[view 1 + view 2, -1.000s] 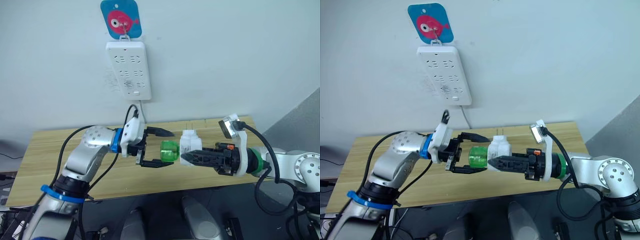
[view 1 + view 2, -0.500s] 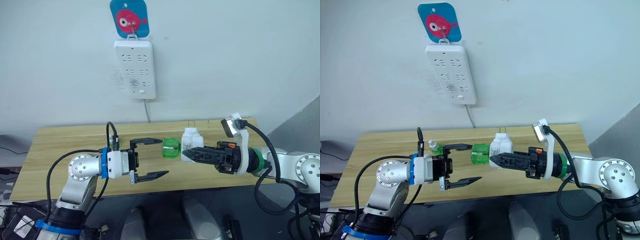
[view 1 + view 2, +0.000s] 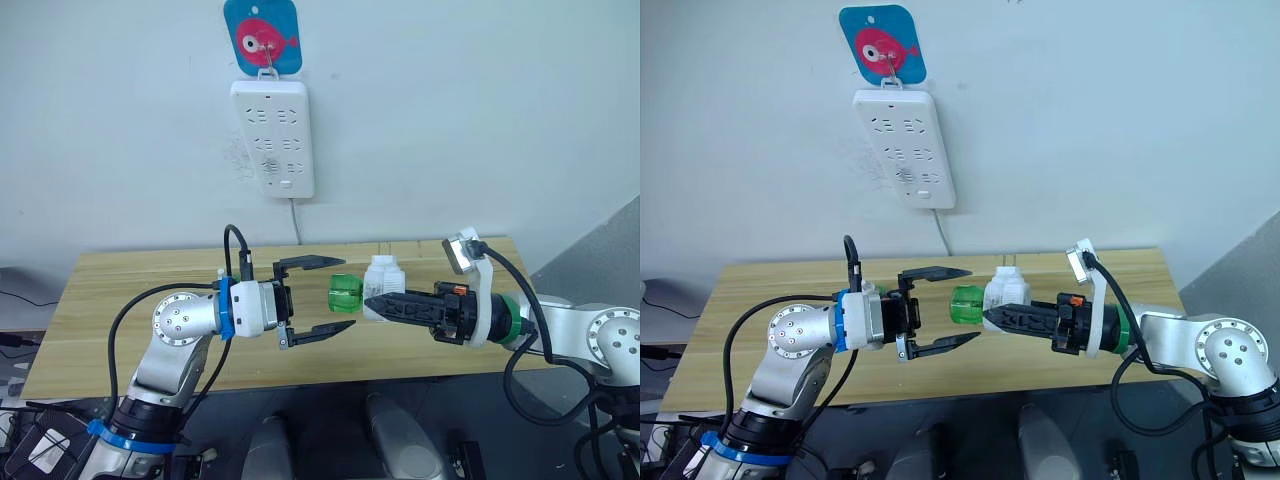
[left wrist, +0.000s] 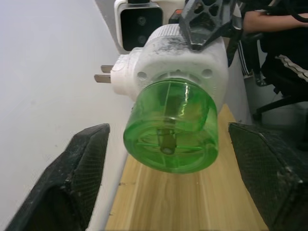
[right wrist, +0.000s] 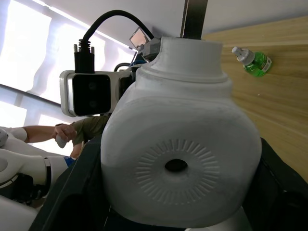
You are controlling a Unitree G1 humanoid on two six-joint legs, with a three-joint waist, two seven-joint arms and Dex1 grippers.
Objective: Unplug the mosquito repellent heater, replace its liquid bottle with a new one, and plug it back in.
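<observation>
A pale wall fills the background, and a long wooden counter [image 3: 120, 300] runs across the scene in front of it. At 12 o'clock on the wall hangs a white multi-socket power strip [image 3: 272, 138], its cord dropping toward the counter, hooked beneath a blue tag with a red fish [image 3: 262, 36].

Above the counter's near half the two arms meet at the centre. From 3 o'clock the right hand [image 3: 372, 304] reaches toward 9 o'clock, its black fingers closed on the white mosquito repellent heater [image 3: 381, 282], which is held clear of the power strip and above the counter. In the right wrist view the heater's round face with its centre hole [image 5: 176, 166] is turned to the camera, pinned between that hand's fingers.

A green liquid bottle [image 3: 343, 294] is seated in the heater and points toward 9 o'clock, at the left hand [image 3: 327, 296]. That hand comes in from 9 o'clock with its two fingers spread wide, one tip just above and one just below the bottle's level, the bottle's end lying close by the tips; neither finger touches it. In the left wrist view the bottle's round base [image 4: 169, 127] faces the camera between the parted fingers, with two metal prongs [image 4: 103, 74] jutting from the heater's side.

A small green spare bottle [image 5: 252, 60] stands upright on the counter behind the heater, seen in the right wrist view.

A person's forearm shows in the background of that view.
</observation>
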